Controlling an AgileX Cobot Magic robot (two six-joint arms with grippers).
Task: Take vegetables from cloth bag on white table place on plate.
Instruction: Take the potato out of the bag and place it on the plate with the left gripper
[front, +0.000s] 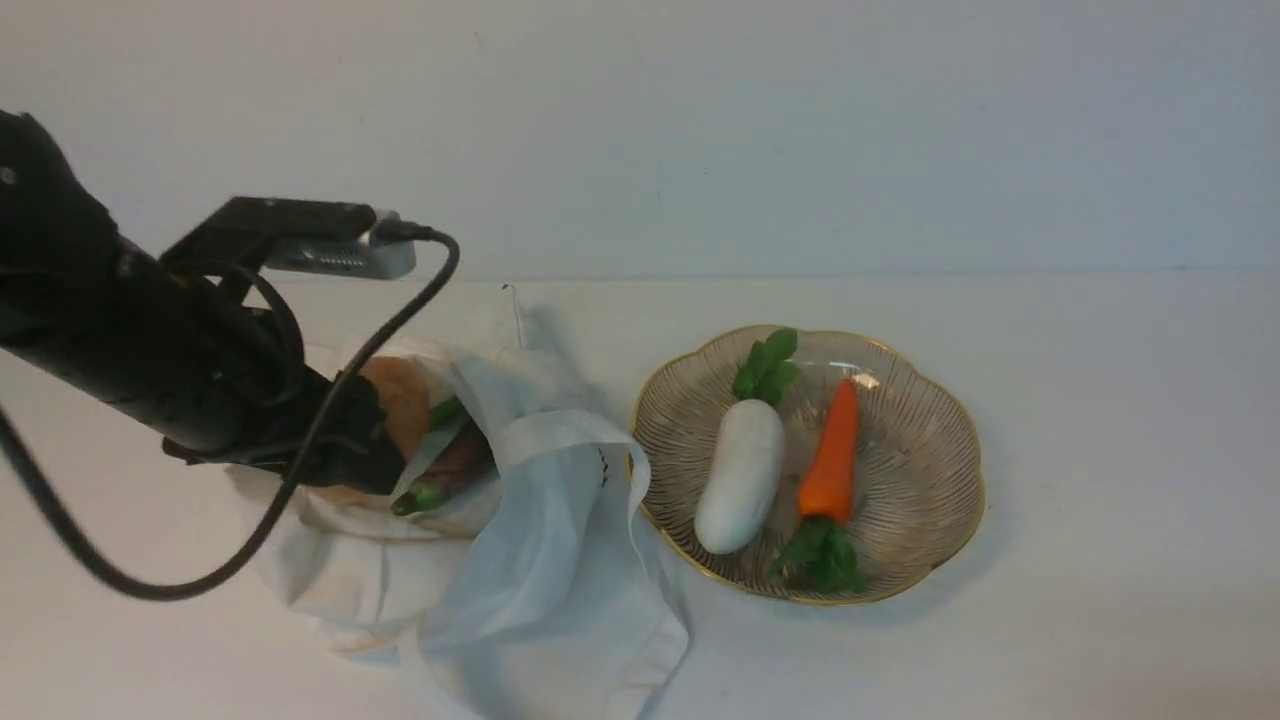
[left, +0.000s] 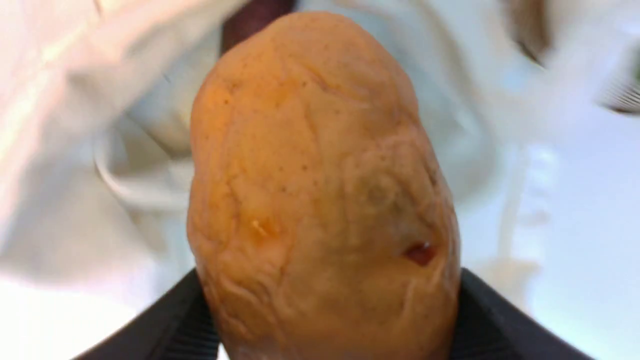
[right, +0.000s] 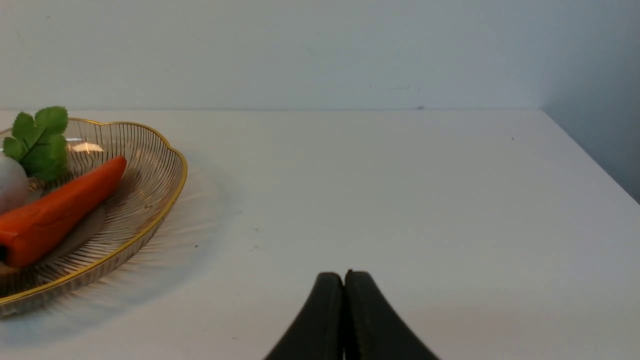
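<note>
My left gripper (front: 375, 440) is just above the mouth of the off-white cloth bag (front: 540, 540) and is shut on the tan-brown potato (front: 400, 400). In the left wrist view the potato (left: 320, 190) fills the space between the two black fingers of the left gripper (left: 325, 325). A green pod (front: 425, 495) and a dark eggplant (front: 462, 462) lie in the bag below it; the eggplant's purple tip shows behind the potato (left: 255, 15). The gold-rimmed glass plate (front: 930, 420) stands right of the bag. My right gripper (right: 344, 276) is shut and empty, low over the white table (right: 400, 190), right of the plate (right: 165, 200).
On the plate lie a white radish (front: 742, 475) with green leaves and an orange carrot (front: 832, 455). The bag's straps and loose cloth spread toward the table's front edge (front: 560, 640). A pale wall rises behind the table.
</note>
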